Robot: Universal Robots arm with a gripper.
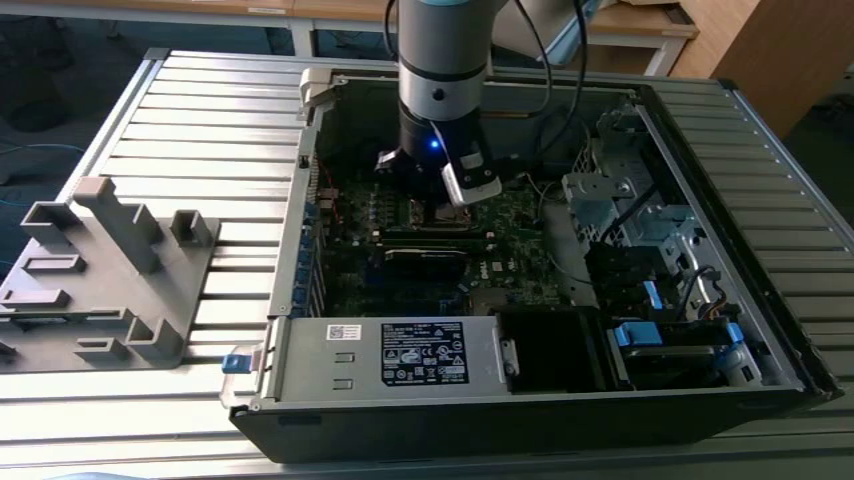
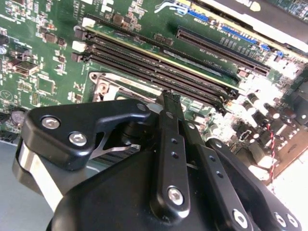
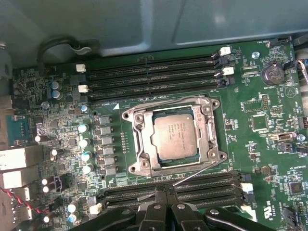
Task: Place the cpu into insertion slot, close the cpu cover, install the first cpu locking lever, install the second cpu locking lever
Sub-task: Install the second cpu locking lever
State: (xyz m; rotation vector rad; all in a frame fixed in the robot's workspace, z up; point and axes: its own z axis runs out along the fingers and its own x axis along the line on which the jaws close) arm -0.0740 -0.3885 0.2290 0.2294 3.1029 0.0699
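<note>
Hovering with jaws pressed together and empty, the black gripper (image 3: 166,192) faces the stiff, thin silvery metal cpu locking lever just ahead; push its end.

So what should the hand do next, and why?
Probably nudge the thin wire lever down toward its catch. The chip already sits in its socket with the metal cover down over it, and the shut hand hovers right by the lever's raised end.
</note>
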